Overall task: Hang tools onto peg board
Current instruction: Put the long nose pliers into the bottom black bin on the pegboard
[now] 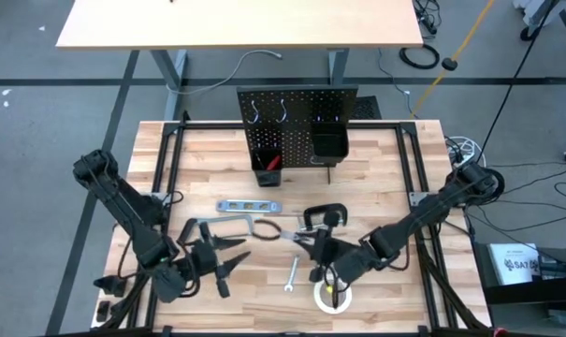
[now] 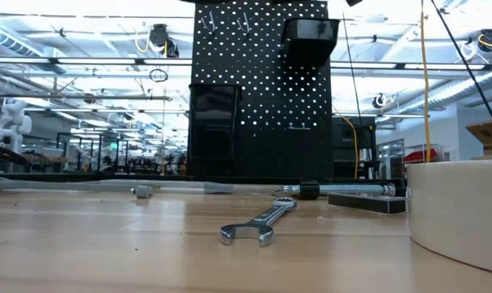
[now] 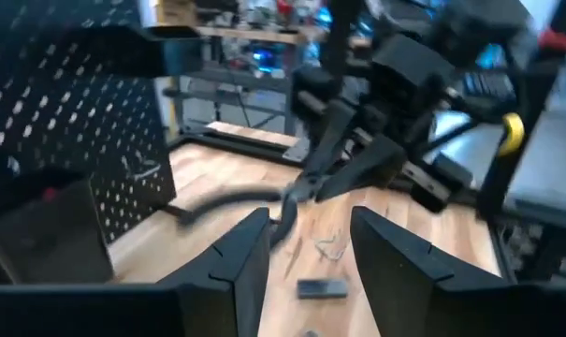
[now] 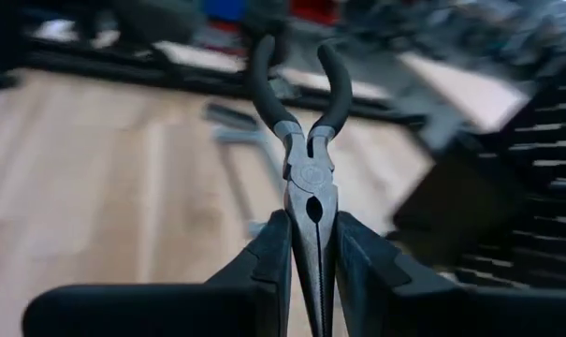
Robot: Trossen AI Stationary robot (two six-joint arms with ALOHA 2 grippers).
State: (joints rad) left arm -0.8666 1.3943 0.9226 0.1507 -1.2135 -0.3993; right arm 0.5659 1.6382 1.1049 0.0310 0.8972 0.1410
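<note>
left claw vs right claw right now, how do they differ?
The right claw is shut on the pliers, pinching their metal nose with the black handles pointing away; the left claw stands open with nothing between its fingers. The right claw sits near the table's middle front, above the white tape roll; the left claw is left of it, facing it. Both hover over the tabletop, off the peg board.
</note>
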